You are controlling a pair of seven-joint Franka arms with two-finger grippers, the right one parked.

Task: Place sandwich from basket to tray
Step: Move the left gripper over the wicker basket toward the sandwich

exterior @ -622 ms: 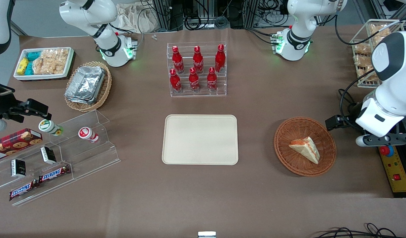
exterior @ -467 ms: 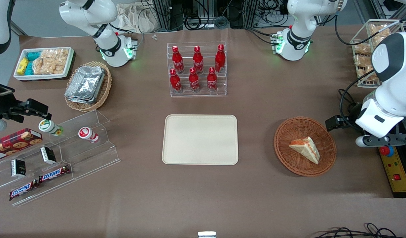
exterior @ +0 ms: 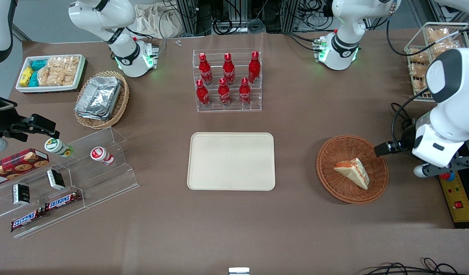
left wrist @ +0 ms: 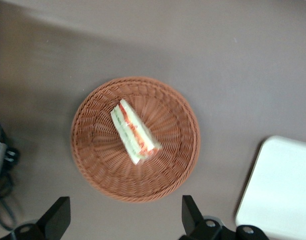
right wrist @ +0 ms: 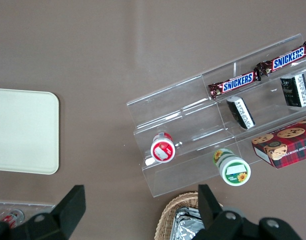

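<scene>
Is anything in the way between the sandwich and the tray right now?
Nothing visible. The sandwich lies alone in the basket; only bare tabletop separates basket and tray. The gripper hovers above the basket with jaws open, nothing between it and the sandwich.

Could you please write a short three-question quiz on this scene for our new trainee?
1. True or false: the sandwich lies in the round reddish-brown wicker basket.
2. What lies on the cream tray? A) a foil container B) nothing C) a cola bottle
3. Fill in: the left arm's tool hangs above the table beside the basket's rim, its fingers ____ and holding nothing.

Key: 1 true. 2 B. 3 open.
</scene>
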